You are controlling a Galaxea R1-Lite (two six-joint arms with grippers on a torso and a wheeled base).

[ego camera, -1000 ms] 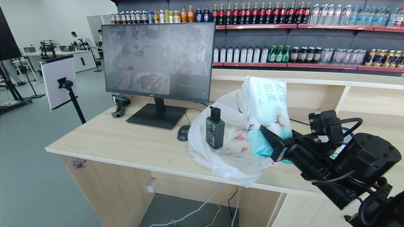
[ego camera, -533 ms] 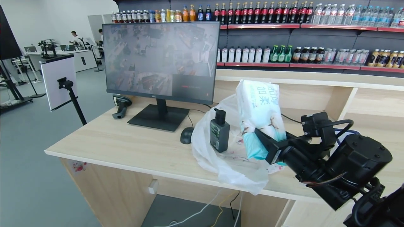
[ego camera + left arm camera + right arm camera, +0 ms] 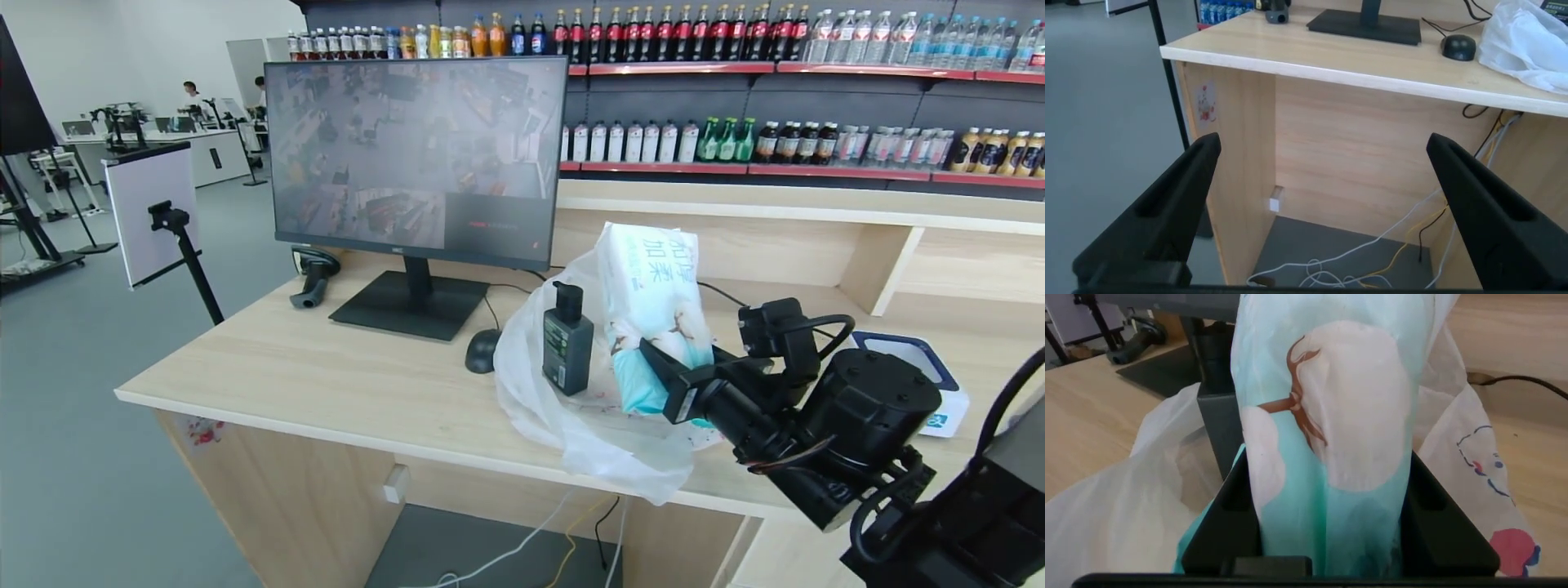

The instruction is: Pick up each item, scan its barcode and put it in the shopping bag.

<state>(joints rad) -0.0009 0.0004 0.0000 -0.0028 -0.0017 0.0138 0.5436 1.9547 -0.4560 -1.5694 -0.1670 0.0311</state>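
Right gripper (image 3: 1327,478): clamped on the lower teal end of the tissue pack (image 3: 649,286), holding it upright over the shopping bag (image 3: 531,384).
Tissue pack: white upper part with cotton print, just beside the dark bottle (image 3: 567,347); I cannot tell whether its base touches the bag.
Shopping bag: white plastic, crumpled open on the surface (image 3: 326,367), spilling over the front edge.
Dark bottle: upright on the bag's plastic.
Left gripper (image 3: 1323,147): fingers wide apart, empty, low before the surface's front panel.
Around: mouse (image 3: 480,349) just beside the bag, monitor (image 3: 416,155) behind it, handheld scanner (image 3: 310,278) at the monitor's left.
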